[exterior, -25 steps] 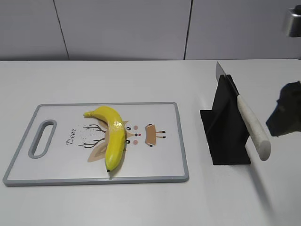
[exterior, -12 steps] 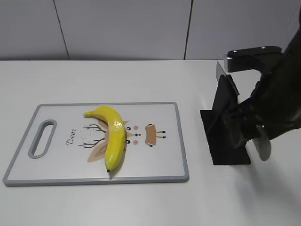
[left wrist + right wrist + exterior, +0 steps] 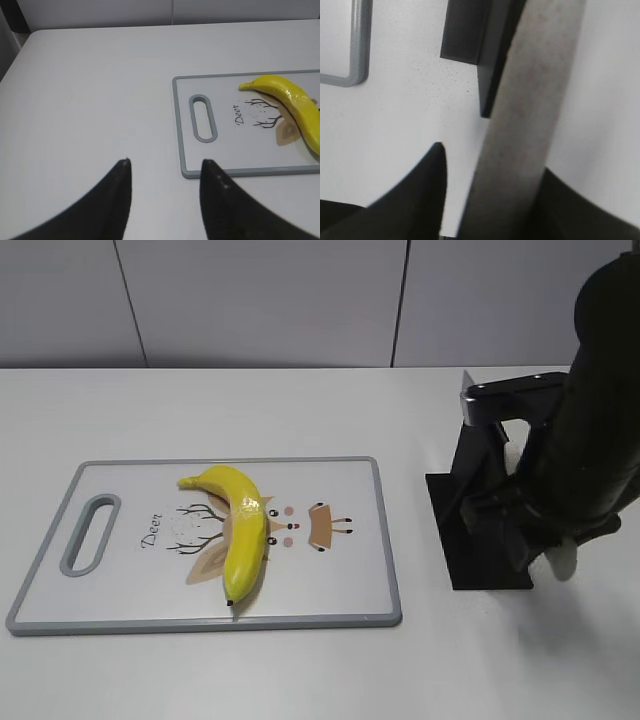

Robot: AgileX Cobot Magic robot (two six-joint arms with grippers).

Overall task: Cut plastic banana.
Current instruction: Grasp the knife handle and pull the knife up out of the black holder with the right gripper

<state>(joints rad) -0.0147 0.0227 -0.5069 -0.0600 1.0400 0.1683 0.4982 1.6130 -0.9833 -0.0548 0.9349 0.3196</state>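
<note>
The plastic banana (image 3: 245,530) lies yellow and curved on the white deer-print cutting board (image 3: 340,585); it also shows in the left wrist view (image 3: 295,100). A knife with a pale handle (image 3: 530,100) stands slanted in a black holder (image 3: 480,560). My right gripper (image 3: 492,160) is open with its fingers on either side of the handle; a gap shows on the left finger's side. In the exterior view the right arm (image 3: 580,460) covers most of the knife, and only the handle's end (image 3: 565,560), a bit of its upper part and the blade's tip show. My left gripper (image 3: 165,162) is open and empty above the table, left of the board (image 3: 182,125).
The board has a grey rim and a handle slot (image 3: 88,533) at its left end. The black holder's base plate rests on the white table right of the board. A grey panelled wall stands behind.
My right arm has come in from the right and lowered over the knife holder, so its fingers now straddle the knife handle. The banana and board have not moved.
</note>
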